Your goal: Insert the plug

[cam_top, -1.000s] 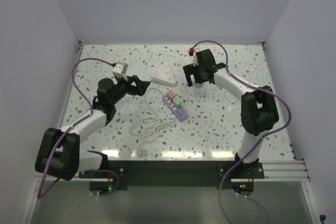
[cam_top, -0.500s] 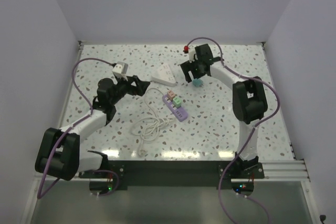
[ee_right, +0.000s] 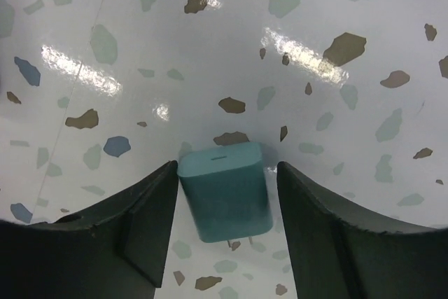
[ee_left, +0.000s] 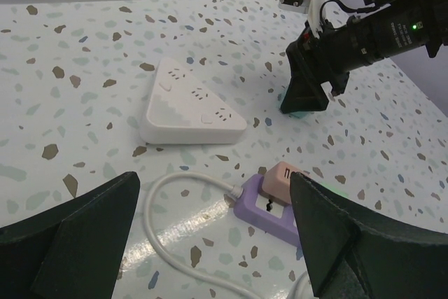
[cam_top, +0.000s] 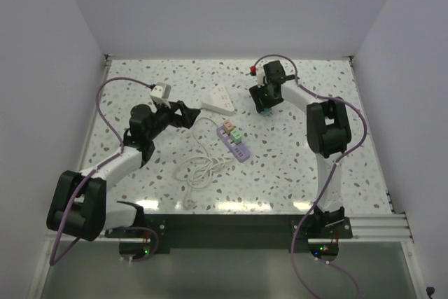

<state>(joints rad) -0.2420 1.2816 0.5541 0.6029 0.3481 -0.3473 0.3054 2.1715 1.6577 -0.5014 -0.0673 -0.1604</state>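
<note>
Now: right pincer straddling the teal plug on the table.

Down at the far side of the speckled table (cam_top: 301,166), the right gripper (cam_top: 264,103) has its two fingers (ee_right: 140,229) either side of the teal plug (ee_right: 225,190), which lies flat on the surface. One finger looks to be touching it and the other shows a thin gap, so I cannot tell whether it is actually gripped. The left gripper (cam_top: 185,113) hangs with its jaws spread wide and nothing between them, pointing towards the white triangular power strip (ee_left: 192,106). Nearer the arms lies the purple power strip (cam_top: 234,141), with a pink adapter (ee_left: 280,180) already seated in it and its white cable (cam_top: 203,162) looped on the table. The plug sits well apart from both strips.
</note>
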